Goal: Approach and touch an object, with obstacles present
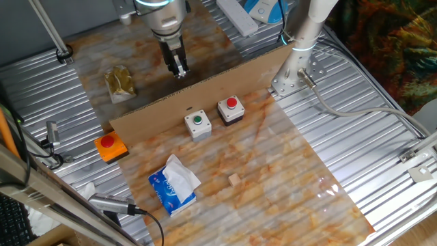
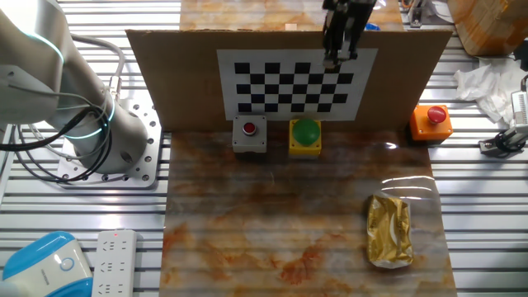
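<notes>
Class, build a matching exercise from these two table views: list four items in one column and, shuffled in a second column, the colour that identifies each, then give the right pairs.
Items:
1. left button box
2. right button box
3. tissue pack
4. crumpled packet

Colours:
A. gold
B. red button
C. blue and white
D. green button

Pairs: 1-D, 2-B, 3-C, 4-A

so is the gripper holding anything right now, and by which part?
Nothing is held. The gripper hangs in the air above the cardboard wall, with nothing between its fingers.
</notes>
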You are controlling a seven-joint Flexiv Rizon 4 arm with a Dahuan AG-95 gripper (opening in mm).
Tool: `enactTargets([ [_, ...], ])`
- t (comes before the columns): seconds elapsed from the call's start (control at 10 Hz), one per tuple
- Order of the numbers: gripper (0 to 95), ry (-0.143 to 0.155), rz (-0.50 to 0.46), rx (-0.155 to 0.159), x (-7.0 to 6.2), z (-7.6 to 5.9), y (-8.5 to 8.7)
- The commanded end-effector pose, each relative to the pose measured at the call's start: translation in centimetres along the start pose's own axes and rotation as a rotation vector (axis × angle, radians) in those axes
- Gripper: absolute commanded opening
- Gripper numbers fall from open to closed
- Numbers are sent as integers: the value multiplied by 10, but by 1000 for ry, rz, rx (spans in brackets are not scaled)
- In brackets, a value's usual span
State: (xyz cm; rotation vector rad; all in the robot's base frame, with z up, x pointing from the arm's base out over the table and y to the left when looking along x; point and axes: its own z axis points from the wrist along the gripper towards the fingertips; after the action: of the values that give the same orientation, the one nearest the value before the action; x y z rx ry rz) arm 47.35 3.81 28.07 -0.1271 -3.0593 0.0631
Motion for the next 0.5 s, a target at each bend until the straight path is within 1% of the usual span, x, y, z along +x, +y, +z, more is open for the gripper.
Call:
enactTargets([
  [0.1,0,5,6,2,-2,-7,4],
  [0.3,0,8,10,-2,-6,-12,8],
  [0.5,0,20,18,-8,-11,-18,13],
])
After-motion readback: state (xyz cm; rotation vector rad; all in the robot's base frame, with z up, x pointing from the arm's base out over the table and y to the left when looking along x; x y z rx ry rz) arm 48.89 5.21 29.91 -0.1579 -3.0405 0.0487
